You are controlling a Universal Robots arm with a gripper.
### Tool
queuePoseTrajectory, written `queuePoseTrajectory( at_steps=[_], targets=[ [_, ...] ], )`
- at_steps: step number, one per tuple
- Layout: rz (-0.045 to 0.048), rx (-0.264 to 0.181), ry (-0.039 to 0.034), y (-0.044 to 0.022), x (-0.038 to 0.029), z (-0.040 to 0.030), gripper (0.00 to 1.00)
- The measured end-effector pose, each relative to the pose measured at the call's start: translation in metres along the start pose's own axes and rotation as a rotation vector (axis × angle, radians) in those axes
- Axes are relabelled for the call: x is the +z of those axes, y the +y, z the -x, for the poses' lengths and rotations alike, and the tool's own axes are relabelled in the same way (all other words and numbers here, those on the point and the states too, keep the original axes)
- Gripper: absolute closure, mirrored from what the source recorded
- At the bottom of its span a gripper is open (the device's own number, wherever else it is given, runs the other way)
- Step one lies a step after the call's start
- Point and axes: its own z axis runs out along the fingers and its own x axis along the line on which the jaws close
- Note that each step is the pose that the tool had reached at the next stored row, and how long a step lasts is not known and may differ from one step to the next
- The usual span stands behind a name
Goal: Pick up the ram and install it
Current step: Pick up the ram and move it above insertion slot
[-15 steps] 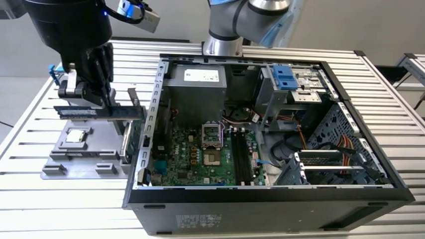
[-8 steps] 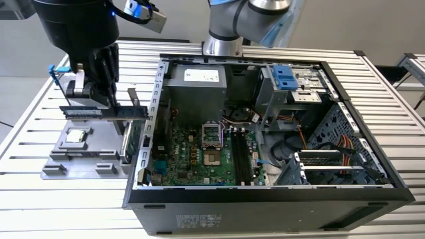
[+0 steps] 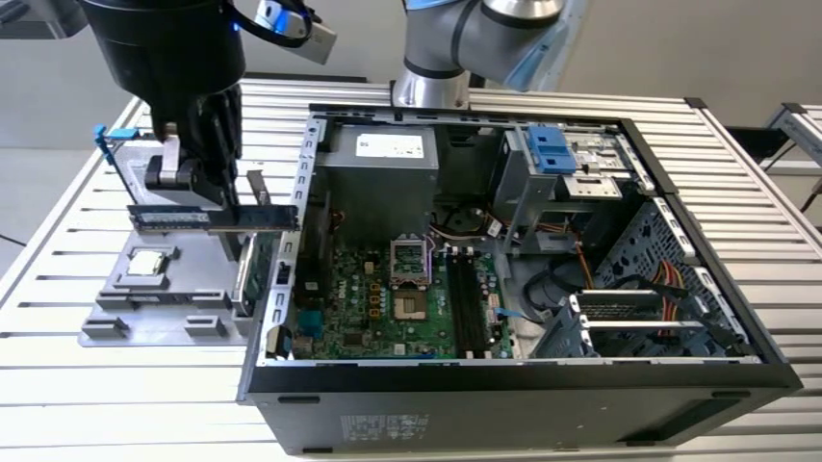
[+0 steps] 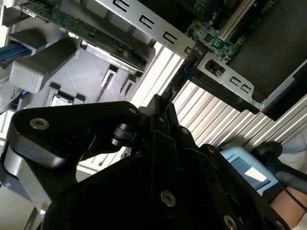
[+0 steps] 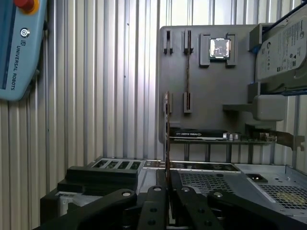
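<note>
Exterior view is showing what my wrist cameras are missing: my arm is reaching down from above, beside the open computer case [image 3: 514,409], and my pincer [image 3: 203,200] is hanging over the grey holder tray [image 3: 129,322]. My fingers are closed on the ram [image 3: 212,218], which is lying level and lengthwise, apart from the tray beneath it. In the first wrist view the ram [image 5: 166,129] is standing out edge-on from my pincer [image 5: 167,181], with a processor chip [image 5: 219,48], a hard drive [image 5: 280,48] and an expansion card [image 5: 206,135] sitting beyond it on the tray [image 5: 211,91]. In the second wrist view the ram [image 4: 184,72] is running from my pincer [image 4: 160,103] toward the case's metal rim [image 4: 225,79].
</note>
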Motion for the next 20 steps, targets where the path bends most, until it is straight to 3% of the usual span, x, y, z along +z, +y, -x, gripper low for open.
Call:
queuePoseTrajectory(
  at_steps=[20],
  targets=[
    [0.0000, -0.001, 0.0000, -0.0221, -0.0004, -0.0001, 1.00]
  ],
)
